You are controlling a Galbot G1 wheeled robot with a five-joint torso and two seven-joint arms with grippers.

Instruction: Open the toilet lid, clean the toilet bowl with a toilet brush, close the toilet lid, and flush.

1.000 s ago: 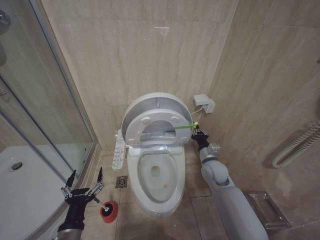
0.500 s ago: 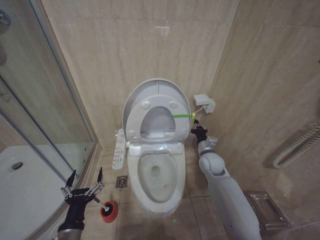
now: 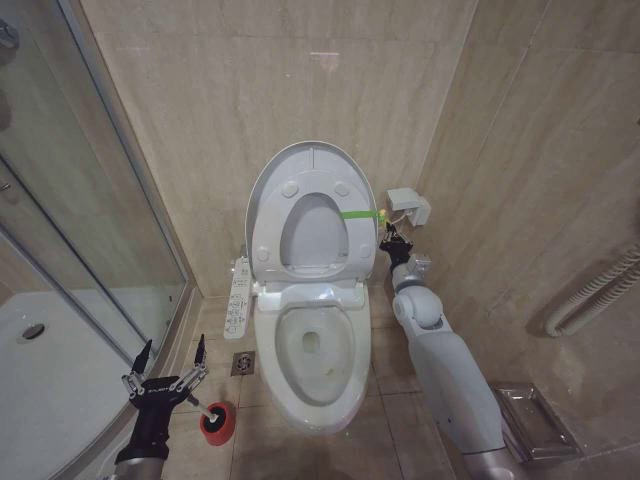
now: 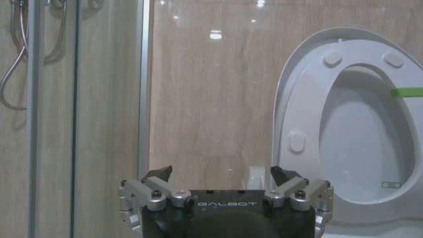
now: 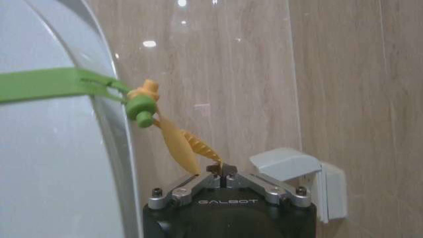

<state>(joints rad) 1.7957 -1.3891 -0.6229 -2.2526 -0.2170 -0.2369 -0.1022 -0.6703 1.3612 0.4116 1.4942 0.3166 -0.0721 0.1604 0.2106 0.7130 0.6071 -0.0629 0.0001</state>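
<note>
The toilet lid stands raised almost upright against the back wall, its underside with round bumpers facing me; it also shows as lid and lid. A yellow-green strap runs off its side. My right gripper is beside the lid's edge, shut on the strap's yellow tail. Below it the toilet bowl lies uncovered. The toilet brush stands in its red cup on the floor at the lower left. My left gripper hangs open just above it, holding nothing.
A narrow button panel is fixed to the bowl's left side. The glass shower door and white shower tray close off the left. A wall box, a hose and a metal rack are on the right. A floor drain lies near the bowl.
The lid has swung from half raised to almost upright. My right gripper rose and moved back toward the wall with the strap. The left arm stayed still.
</note>
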